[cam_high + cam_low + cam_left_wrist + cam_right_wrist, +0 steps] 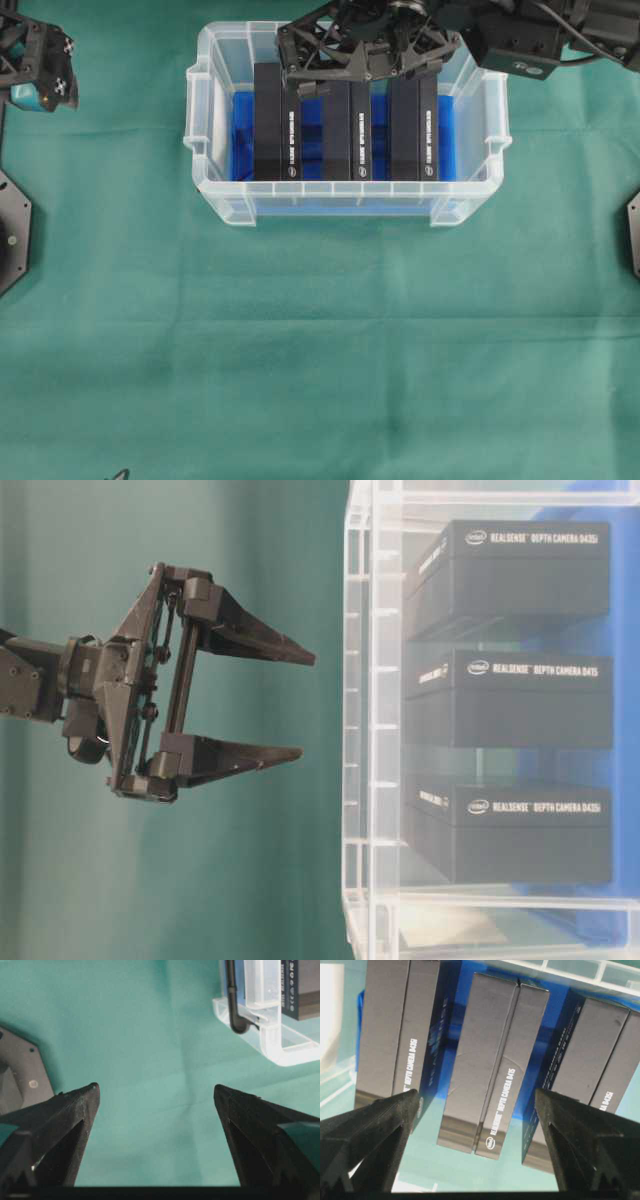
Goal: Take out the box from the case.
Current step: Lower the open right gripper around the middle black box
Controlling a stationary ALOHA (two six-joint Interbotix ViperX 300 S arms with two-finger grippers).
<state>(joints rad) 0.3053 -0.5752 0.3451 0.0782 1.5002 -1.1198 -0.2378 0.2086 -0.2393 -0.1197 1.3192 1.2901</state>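
Item: case, clear plastic, blue-lined, set on a green cloth at the far middle of the table. Contents: three black boxes stood on edge side by side, left box, middle box, right box, with narrow blue gaps between them.

Right gripper: positioned above the case, jaws spread wide, nothing held. In the wrist view the middle box is framed between the two fingertips.

Left gripper: parked over bare cloth beside the case, jaws likewise wide and empty.

Handling note, as judgement: the middle box appears to be the one addressed. A straight descent is advised, one finger into each gap, so that the neighbouring boxes are not tipped. Closure is best made on the box's broad faces, followed by a vertical lift clear of the rim.
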